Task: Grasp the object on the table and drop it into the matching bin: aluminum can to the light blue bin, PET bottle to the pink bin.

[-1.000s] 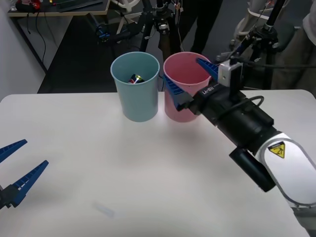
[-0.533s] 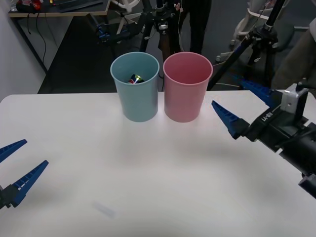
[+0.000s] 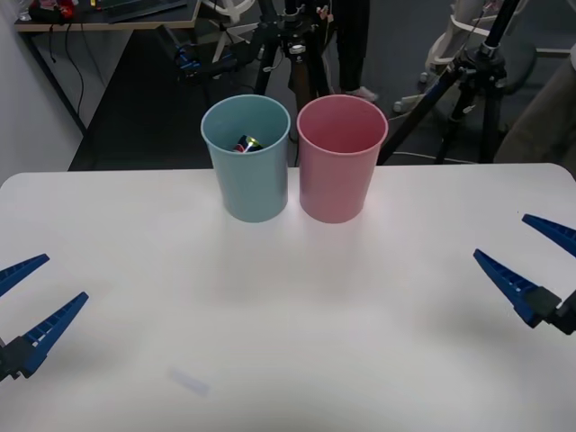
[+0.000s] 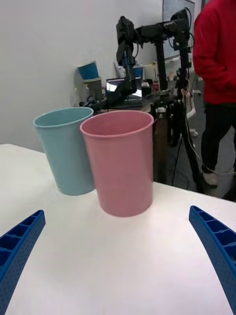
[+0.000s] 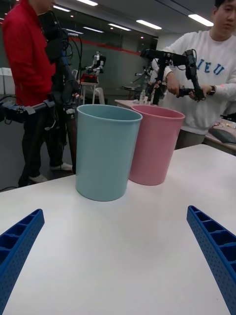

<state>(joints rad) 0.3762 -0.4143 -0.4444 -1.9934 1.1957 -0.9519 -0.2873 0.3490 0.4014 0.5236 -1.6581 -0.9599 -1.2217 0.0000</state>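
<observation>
bins: two, light blue bin (image 3: 247, 157) and pink bin (image 3: 341, 157) standing side by side on the tabletop (image 3: 288, 306) | aluminum can (image 3: 247, 143): one, lying inside the light blue bin | left tool (image 3: 22, 301): hovering at the tabletop's left edge, fingers spread, gripping nothing | right tool (image 3: 531, 256): hovering at the right edge, fingers spread, gripping nothing

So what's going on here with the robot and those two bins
Neither arm is handling anything right now. The aluminum can already lies inside the light blue bin, which stands next to the pink bin at the far side of the table. The right gripper sits open, high over the table's right edge, and the left gripper sits open at the left edge. The sorting looks finished.
</observation>
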